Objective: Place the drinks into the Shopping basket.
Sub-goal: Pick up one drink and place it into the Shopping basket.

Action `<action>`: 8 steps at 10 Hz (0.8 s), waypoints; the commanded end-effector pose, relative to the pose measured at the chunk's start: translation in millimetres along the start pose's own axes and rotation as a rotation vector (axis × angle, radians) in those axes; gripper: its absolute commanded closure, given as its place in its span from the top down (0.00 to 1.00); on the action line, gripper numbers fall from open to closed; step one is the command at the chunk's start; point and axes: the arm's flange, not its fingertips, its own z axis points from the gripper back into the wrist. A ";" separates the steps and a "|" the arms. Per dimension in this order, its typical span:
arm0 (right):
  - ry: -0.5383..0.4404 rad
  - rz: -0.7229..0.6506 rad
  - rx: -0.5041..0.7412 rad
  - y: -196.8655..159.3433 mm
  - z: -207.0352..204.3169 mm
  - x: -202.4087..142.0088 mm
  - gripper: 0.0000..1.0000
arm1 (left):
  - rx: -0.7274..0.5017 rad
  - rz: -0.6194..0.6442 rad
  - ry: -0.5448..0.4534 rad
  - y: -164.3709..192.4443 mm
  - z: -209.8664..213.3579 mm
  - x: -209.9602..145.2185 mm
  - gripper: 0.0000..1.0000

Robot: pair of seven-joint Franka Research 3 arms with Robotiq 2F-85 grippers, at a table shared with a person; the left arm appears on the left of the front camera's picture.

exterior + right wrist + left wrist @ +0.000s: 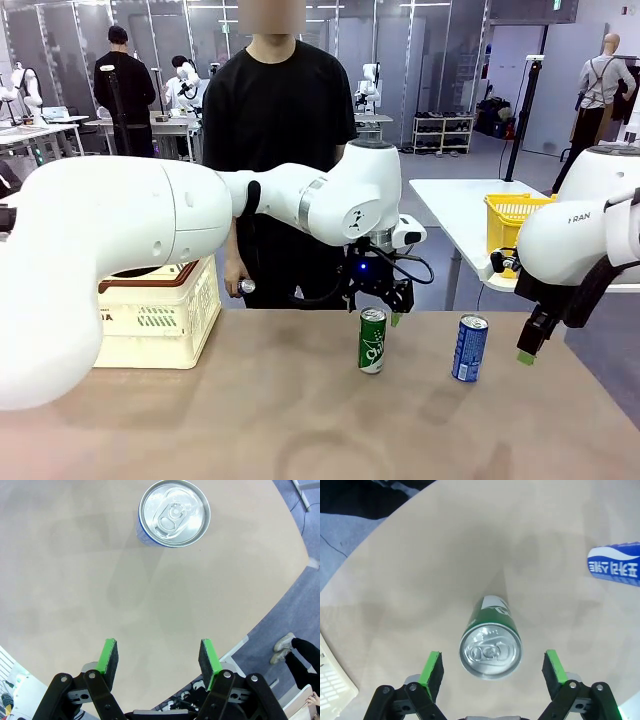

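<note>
Just above the green can (491,645), the left gripper (492,672) hangs wide open, with one pad on each side of the can's top and nothing held. The can stands upright on the table (300,420), well apart from the Shopping basket (160,315). If the gripper descends off centre, a pad may hit the rim and tip the can. The right gripper (157,662) is open and empty beside the blue can (174,514), so the arms may crowd.
</note>
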 end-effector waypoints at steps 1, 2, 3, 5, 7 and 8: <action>0.002 -0.001 0.000 0.0 -0.5 -1.0 0.81 | -0.008 0.037 -0.012 -0.8 -5.2 18.3 1.00; 0.002 -0.001 0.000 0.0 -0.5 -1.0 0.81 | -0.007 0.048 -0.007 0.3 -10.6 19.7 1.00; 0.002 -0.001 0.000 0.0 -0.5 -1.0 0.81 | -0.015 0.051 -0.009 1.4 -15.4 21.7 1.00; 0.002 -0.001 0.000 0.0 -0.5 -1.0 0.81 | -0.020 0.051 0.004 0.2 -21.0 24.1 1.00; 0.002 -0.001 0.000 0.0 -0.5 -1.0 0.81 | -0.031 0.050 0.012 -1.4 -24.3 25.2 1.00; 0.002 -0.001 0.000 0.0 -0.5 -1.0 0.81 | -0.035 0.053 0.019 -1.8 -26.0 25.1 1.00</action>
